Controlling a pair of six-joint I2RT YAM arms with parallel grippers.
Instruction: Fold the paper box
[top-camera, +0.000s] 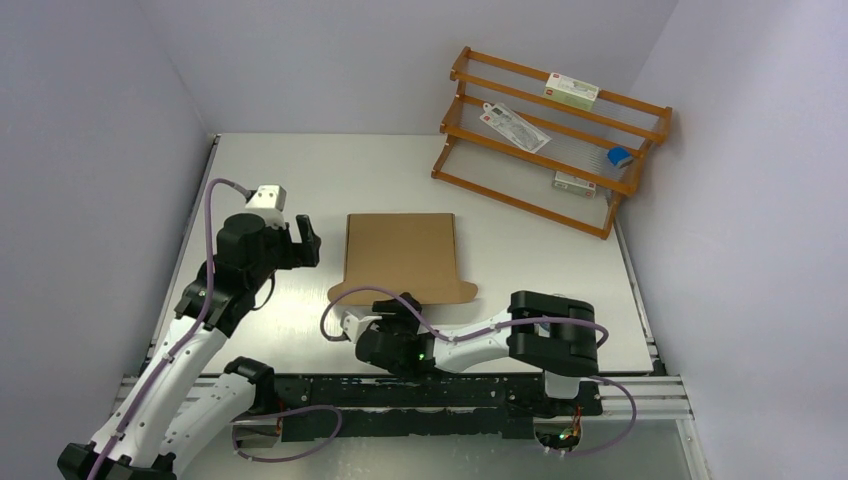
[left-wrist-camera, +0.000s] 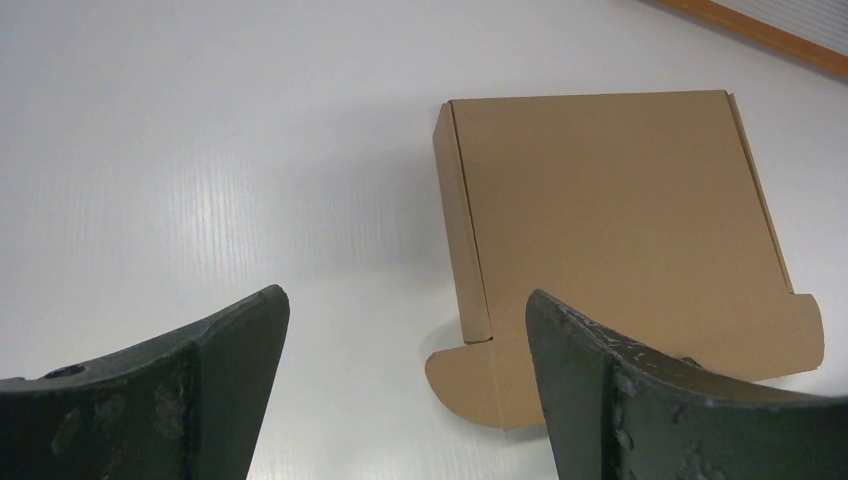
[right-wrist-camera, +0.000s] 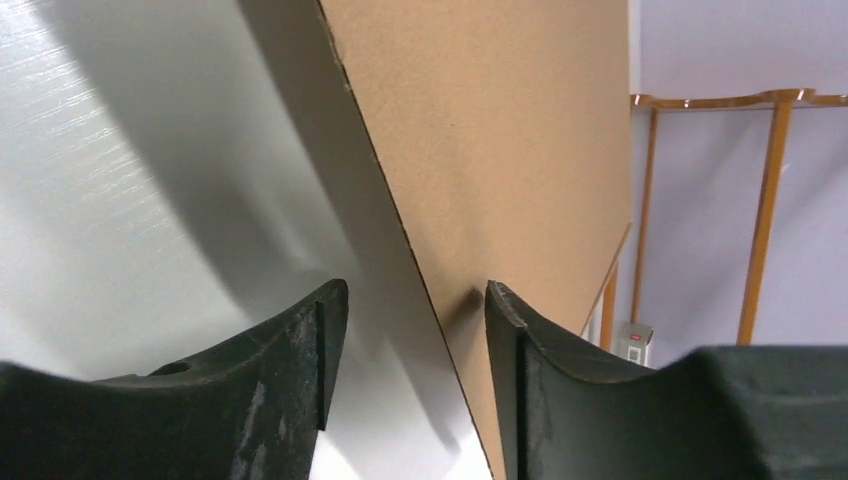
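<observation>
The paper box (top-camera: 400, 255) lies flat in the middle of the table, brown and unmarked, with a front flap (top-camera: 400, 292) with rounded tabs sticking out toward the arms. My left gripper (top-camera: 308, 240) hovers just left of the box, open and holding nothing. The left wrist view shows the box (left-wrist-camera: 610, 210) ahead and to the right of the left gripper (left-wrist-camera: 405, 298). My right gripper (top-camera: 385, 305) is at the box's near edge. In the right wrist view the flap (right-wrist-camera: 500, 130) stands between the jaws of the right gripper (right-wrist-camera: 415, 290). The right finger touches the cardboard, and a gap remains at the left finger.
A wooden rack (top-camera: 550, 140) stands at the back right, holding small white cartons (top-camera: 571, 93) and a blue item (top-camera: 620, 156). Its posts (right-wrist-camera: 760, 200) show behind the flap. Walls close in the table on the left, back and right.
</observation>
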